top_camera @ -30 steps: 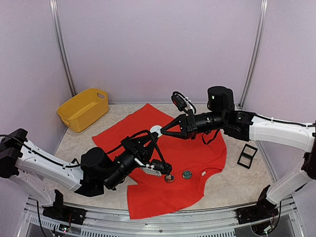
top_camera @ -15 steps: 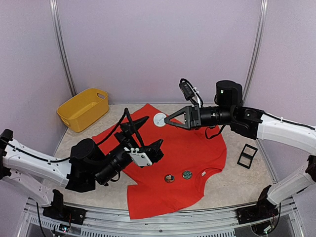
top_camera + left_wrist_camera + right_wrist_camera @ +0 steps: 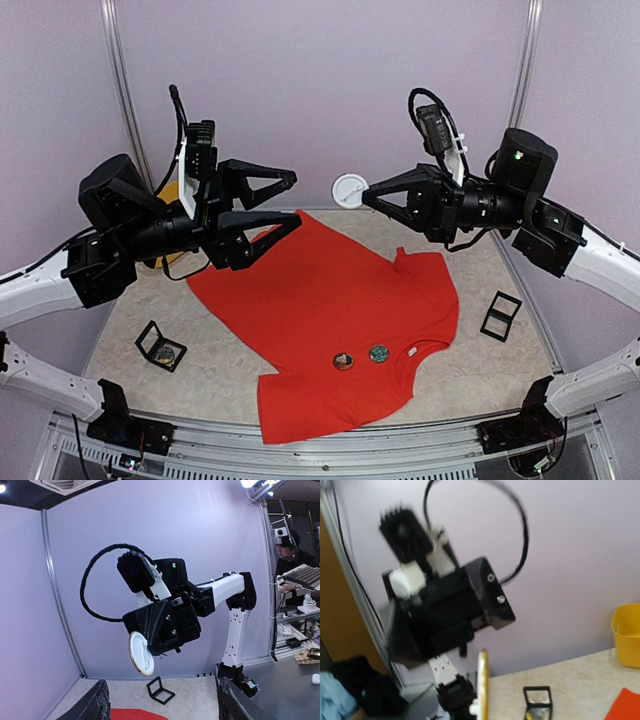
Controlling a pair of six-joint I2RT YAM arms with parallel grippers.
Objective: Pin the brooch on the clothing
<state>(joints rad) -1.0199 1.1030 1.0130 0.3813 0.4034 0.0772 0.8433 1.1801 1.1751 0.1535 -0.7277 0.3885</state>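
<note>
The clothing, a red T-shirt (image 3: 340, 300), lies spread flat on the table, and its edge shows in the wrist views (image 3: 130, 714) (image 3: 627, 707). Two small round brooches (image 3: 343, 360) (image 3: 378, 352) sit on it near the neck. High above the shirt, my right gripper (image 3: 368, 190) is shut on a white, gold-rimmed brooch (image 3: 350, 190). The left wrist view shows that brooch's (image 3: 141, 653) pin side; in the right wrist view the brooch (image 3: 482, 685) is edge-on. My left gripper (image 3: 290, 200) (image 3: 162, 705) hangs open and empty, facing the brooch from the left.
A small open black box (image 3: 160, 345) (image 3: 537, 697) sits on the table at the left. A black frame (image 3: 500, 315) (image 3: 160, 690) stands at the right. The yellow basket (image 3: 626, 635) is at the back left, mostly hidden behind my left arm in the top view.
Both arms rose higher above the table. My left gripper left the white brooch and opened. My right gripper carried the white brooch upward.
</note>
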